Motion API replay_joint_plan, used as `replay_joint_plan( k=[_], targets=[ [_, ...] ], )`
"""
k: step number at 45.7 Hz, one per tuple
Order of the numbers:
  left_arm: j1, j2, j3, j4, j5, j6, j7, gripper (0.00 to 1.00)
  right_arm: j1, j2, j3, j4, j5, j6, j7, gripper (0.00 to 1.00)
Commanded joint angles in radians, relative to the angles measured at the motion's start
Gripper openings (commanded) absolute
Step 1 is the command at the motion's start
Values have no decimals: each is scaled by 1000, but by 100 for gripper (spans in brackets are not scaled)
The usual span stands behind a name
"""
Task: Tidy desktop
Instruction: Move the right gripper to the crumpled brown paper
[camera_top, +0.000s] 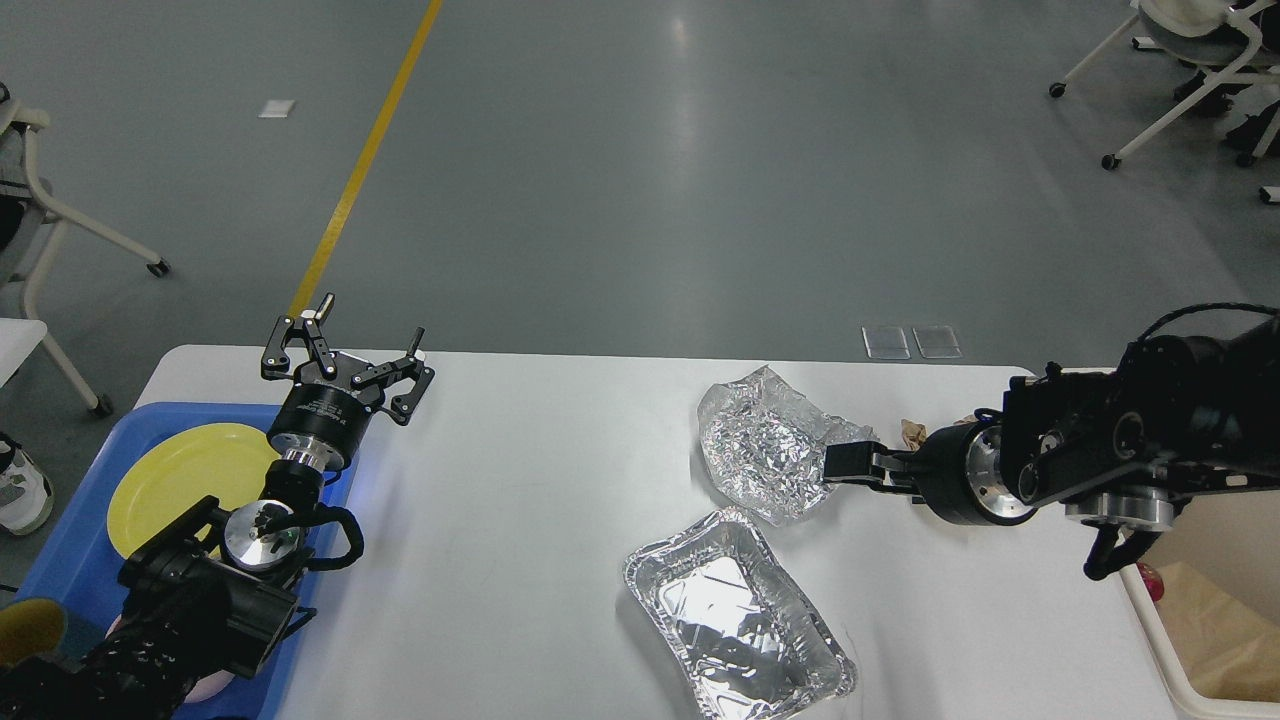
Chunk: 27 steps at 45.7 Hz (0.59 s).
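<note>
The white desktop (520, 470) holds a crumpled foil sheet (760, 440), an empty foil tray (735, 620) in front of it, and a brown paper wad (912, 432) that my right arm mostly hides. My right gripper (838, 465) reaches in from the right, its dark tip at the foil sheet's right edge; its fingers cannot be told apart. Over the table's far left stands my left gripper (371, 322), pointing level forward, open and holding nothing.
A blue tray (60, 560) at the left edge carries a yellow plate (170, 480). At the right edge a cream bin (1175, 650) holds brown paper and a red item (1151, 580). Wheeled chairs stand on the floor far left and far right.
</note>
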Motion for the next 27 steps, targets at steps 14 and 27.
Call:
replay_joint_plan(
  k=[14, 27],
  targets=[
    [0, 0, 0, -1, 0, -1, 0, 100, -375, 61, -9, -492, 224, -6, -40, 100],
    [0, 0, 0, -1, 0, -1, 0, 100, -481, 66, -3, -662, 288, -6, -189, 100]
  ],
)
